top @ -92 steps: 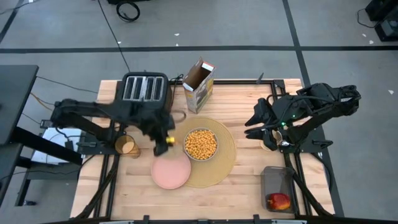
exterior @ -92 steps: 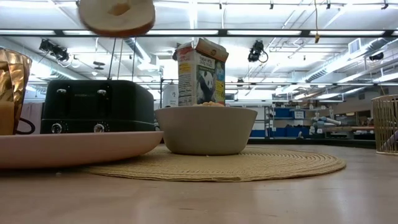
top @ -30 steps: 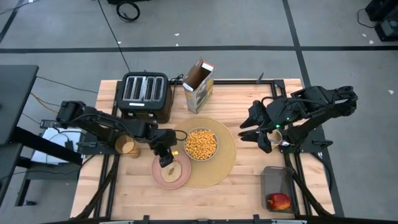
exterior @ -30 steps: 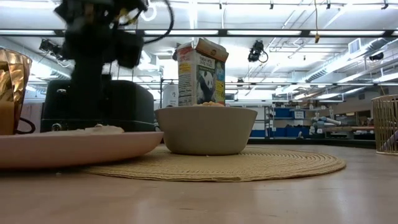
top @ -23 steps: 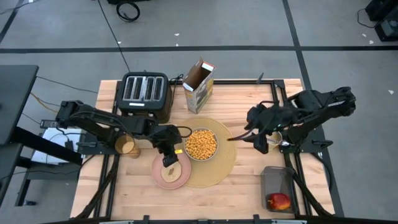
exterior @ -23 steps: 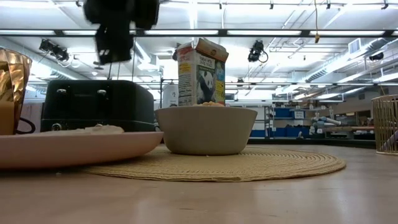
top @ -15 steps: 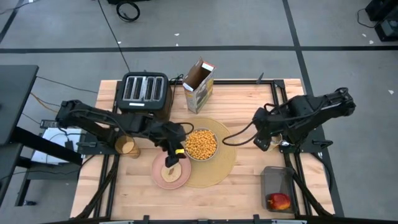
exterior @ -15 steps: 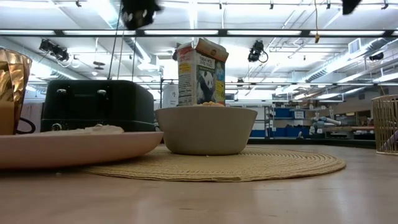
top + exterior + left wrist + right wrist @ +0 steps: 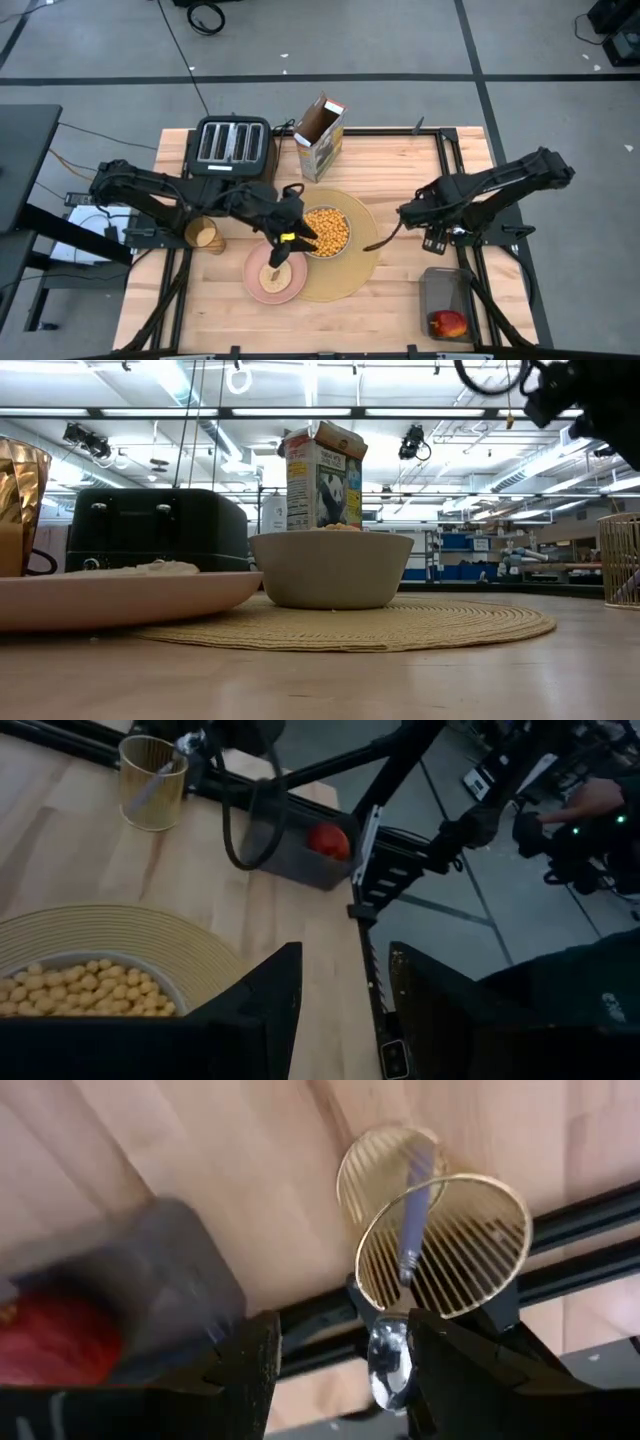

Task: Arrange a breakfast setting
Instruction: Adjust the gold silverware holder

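Looking down on the table, I take the large round tan placemat as my reference. The pale grey bowl sits on it, filled with yellow cereal. The pink plate overlaps the mat's left edge, with the round bread piece lying flat on it. The amber translucent cup stands further left of the mat, beyond the plate.

My left gripper hangs over the mat's left edge, between plate and bowl, above the bread. Its fingers are spread and hold nothing.

My right gripper is just off the mat's right edge, part open above the metal spoon. In the wrist view the spoon's bowl shows between the fingers; from above, the gripper's black cable slants down over the mat's right rim. A gold wire cup stands right of the mat, by the table's frame.

The red apple lies in a grey bin, well right of the mat towards the front. Behind the mat stand the cereal box and, to its left, the black toaster.
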Available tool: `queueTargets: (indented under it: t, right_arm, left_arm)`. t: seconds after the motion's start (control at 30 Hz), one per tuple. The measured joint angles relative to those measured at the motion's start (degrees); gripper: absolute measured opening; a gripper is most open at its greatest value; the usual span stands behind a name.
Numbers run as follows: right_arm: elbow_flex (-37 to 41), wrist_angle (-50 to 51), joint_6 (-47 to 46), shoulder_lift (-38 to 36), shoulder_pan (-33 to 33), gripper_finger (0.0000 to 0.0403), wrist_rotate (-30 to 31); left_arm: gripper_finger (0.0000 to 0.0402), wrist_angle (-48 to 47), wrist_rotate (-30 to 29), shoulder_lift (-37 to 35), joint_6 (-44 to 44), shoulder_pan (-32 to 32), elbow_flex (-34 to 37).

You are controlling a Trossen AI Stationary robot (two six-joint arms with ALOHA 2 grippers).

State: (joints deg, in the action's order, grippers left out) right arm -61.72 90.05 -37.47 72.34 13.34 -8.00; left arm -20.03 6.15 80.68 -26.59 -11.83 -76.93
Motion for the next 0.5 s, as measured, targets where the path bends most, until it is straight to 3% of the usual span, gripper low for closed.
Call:
queueTargets:
  t: [0.33, 0.5]
  right_arm:
    - [8.9, 0.0, 10.9, 0.0, -1.2, 0.0222, -1.9]
    - [8.6, 0.1, 11.1, 0.1, -1.2, 0.0222, -7.1]
  left_arm:
    - [0.0157, 0.0, -3.2, 0.0, -1.3, -1.7, 0.0]
    - [0.0157, 0.0, -3.7, 0.0, -1.3, -1.5, 0.0]
